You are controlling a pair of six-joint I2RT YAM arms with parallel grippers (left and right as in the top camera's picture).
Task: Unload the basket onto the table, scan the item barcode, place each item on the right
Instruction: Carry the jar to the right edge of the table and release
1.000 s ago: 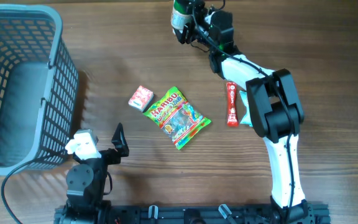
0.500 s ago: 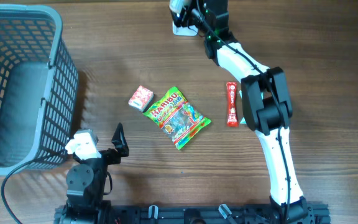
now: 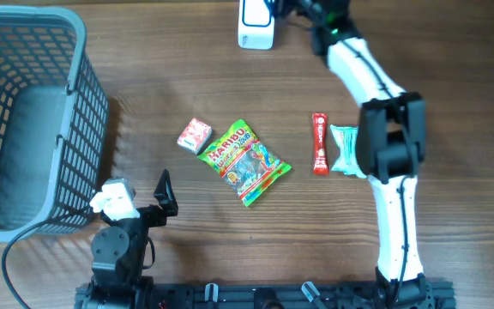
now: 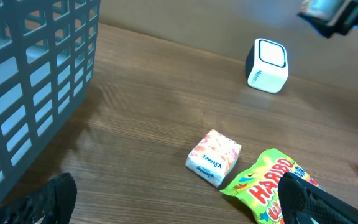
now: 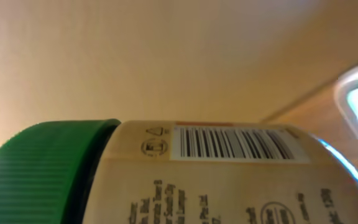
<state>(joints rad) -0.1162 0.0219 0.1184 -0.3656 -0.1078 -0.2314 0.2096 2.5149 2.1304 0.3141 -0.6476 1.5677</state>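
Right wrist view: the right claw (image 4: pixel 335 14) is holding the bottle (image 5: pixel 197 180) near the scanner (image 3: pixel 256 26) at the counter's (image 3: pixel 144 69) far edge. The left claw (image 4: pixel 179 196) is gaping wide. The barcode (image 5: pixel 235 144) may be pointing wrong, so the scan could be missing.

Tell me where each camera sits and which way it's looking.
Overhead: above the table, looking straight down at basket, Haribo bag, left arm and right arm.
Left wrist: low over the table, facing the scanner; left gripper open at the frame's bottom.
Right wrist: pressed close to the held bottle, barcode facing it; no fingers show.
Overhead and left wrist share scanner, Haribo bag and basket.
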